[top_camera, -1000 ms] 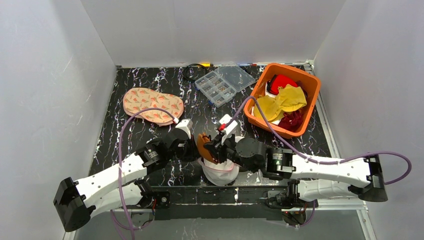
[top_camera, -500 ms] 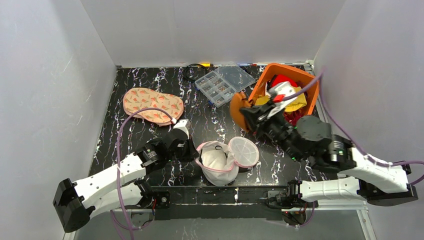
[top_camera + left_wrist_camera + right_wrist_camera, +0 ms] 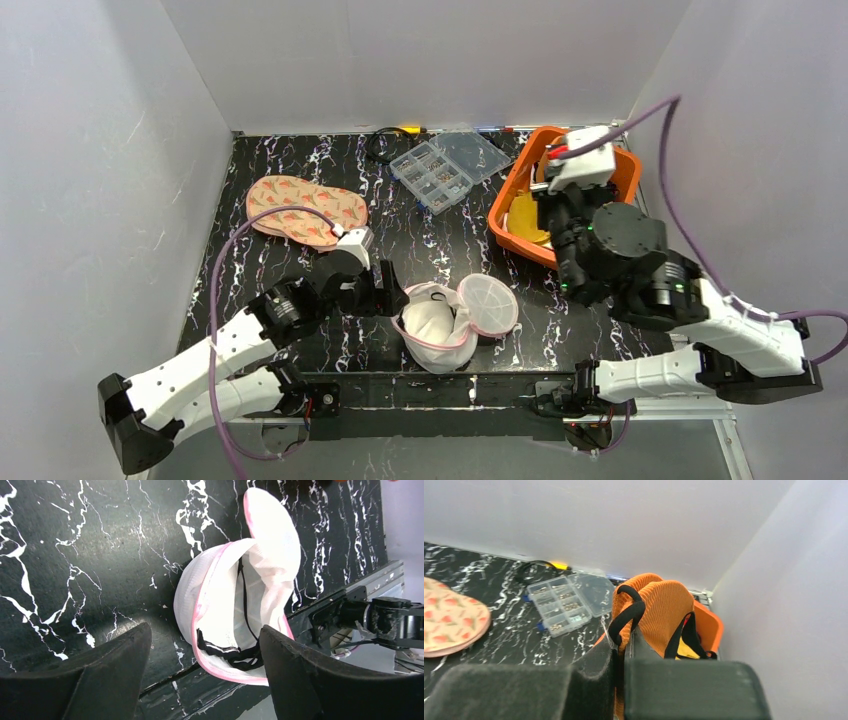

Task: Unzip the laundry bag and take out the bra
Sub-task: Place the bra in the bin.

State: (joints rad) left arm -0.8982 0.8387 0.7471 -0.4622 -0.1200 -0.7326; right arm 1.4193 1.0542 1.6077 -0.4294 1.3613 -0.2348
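Observation:
The laundry bag [image 3: 437, 327], white mesh with a pink zip rim, lies unzipped near the table's front edge, its round lid [image 3: 487, 303] flipped to the right. In the left wrist view a black strap [image 3: 226, 652] lies inside the bag [image 3: 225, 595]. My left gripper [image 3: 204, 635] stands open just left of the bag's rim, holding nothing. The bra [image 3: 664, 610], orange ribbed fabric with black straps, hangs in my right gripper [image 3: 624, 652], which is shut on it above the orange bin [image 3: 710, 625].
The orange bin [image 3: 620, 170] at the back right holds yellow and red cloths. A clear compartment box [image 3: 448, 165] and a black cable [image 3: 383, 146] lie at the back. A floral pad [image 3: 305, 210] lies at the left. Grey walls enclose the table.
My right arm lifted the bra out of the bag and swung it right and back to above the bin. My left gripper has opened and drawn slightly away from the bag.

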